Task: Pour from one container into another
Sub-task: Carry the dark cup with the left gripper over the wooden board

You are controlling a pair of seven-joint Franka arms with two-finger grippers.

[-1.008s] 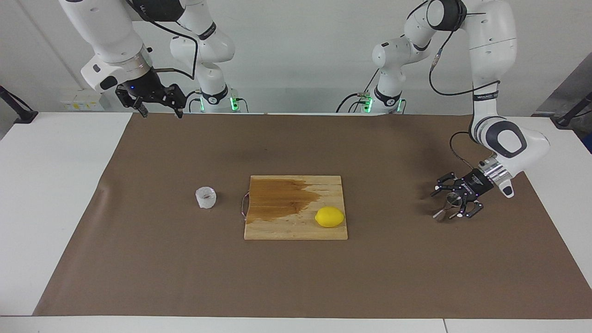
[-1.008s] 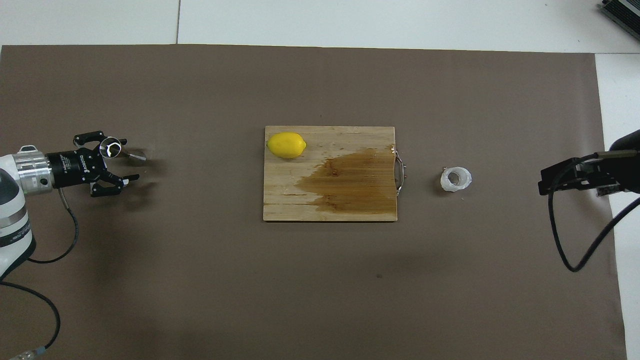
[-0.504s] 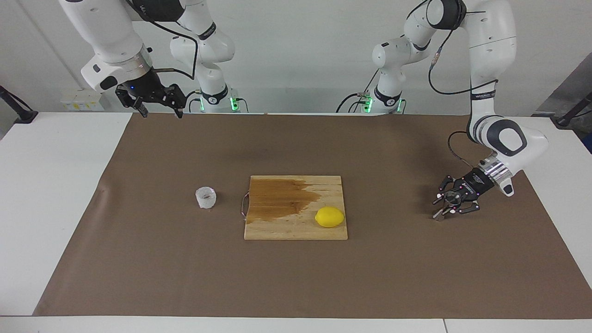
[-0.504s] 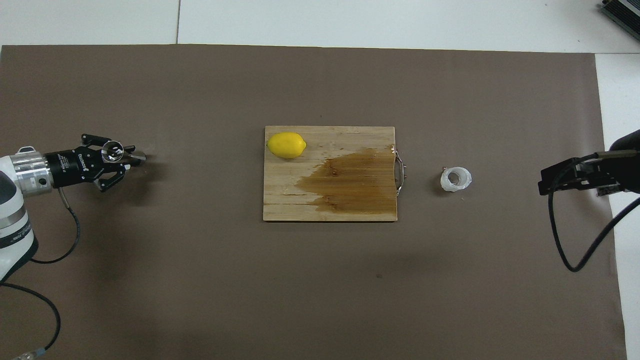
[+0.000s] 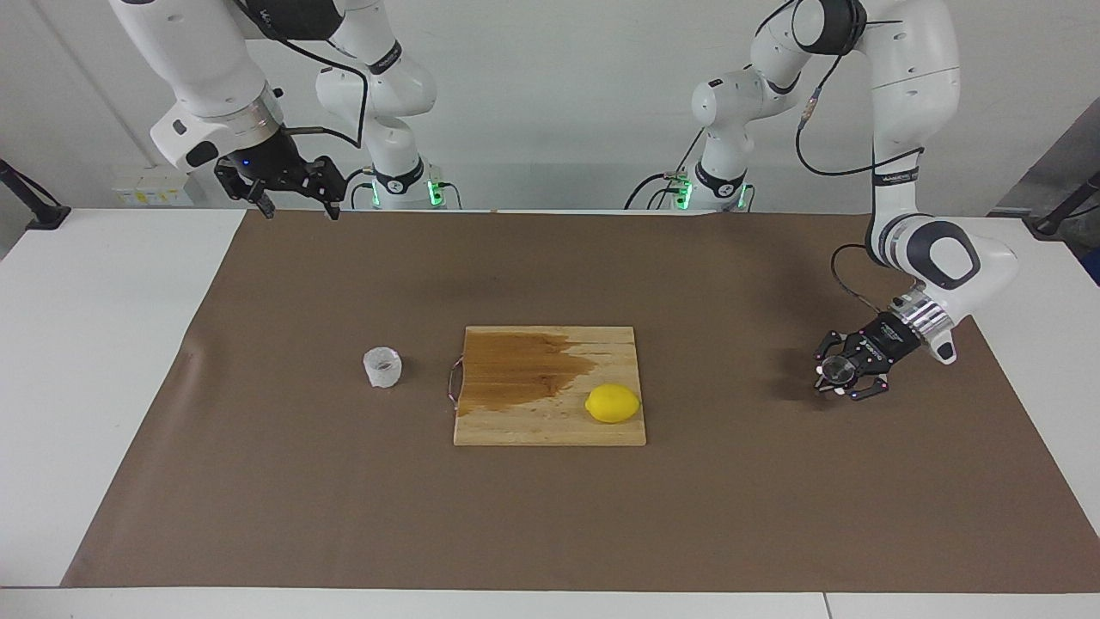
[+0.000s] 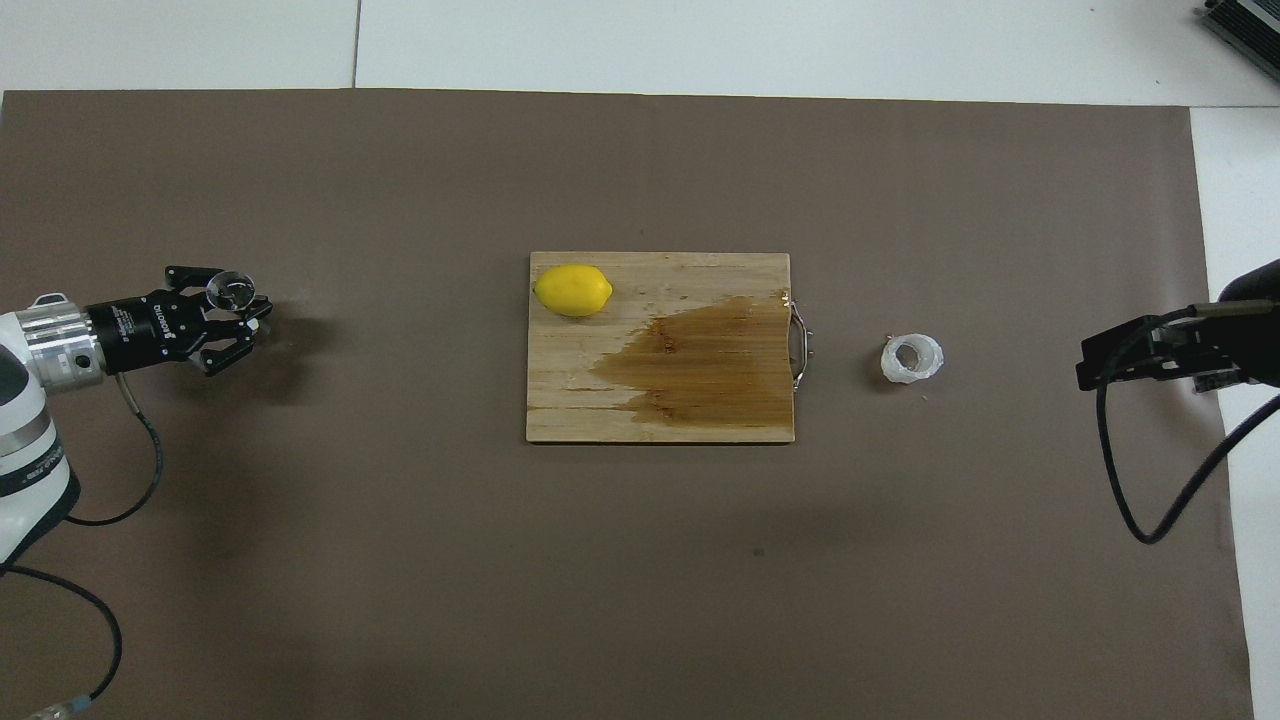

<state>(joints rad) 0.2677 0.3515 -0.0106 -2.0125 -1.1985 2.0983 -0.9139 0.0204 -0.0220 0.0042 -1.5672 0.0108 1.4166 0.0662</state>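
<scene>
The left gripper (image 5: 838, 378) is sitting low over the brown mat (image 5: 739, 516) at the left arm's end of the table, its fingers clamped on the steel jigger (image 5: 834, 370), which is showing its round mouth upward in the overhead view. The translucent cup (image 5: 382, 367) is standing on the mat toward the right arm's end, just beside the handle of the cutting board (image 5: 550, 421), well apart from the jigger. The right gripper (image 5: 296, 206) is waiting high over the mat's edge by its own base, jaws wide and empty. To my eye the job now is carrying the jigger in level, mouth up, and setting it down near the cup without squeezing it askew. The lemon (image 5: 613, 403) and the wet stain on the board are best given room.
</scene>
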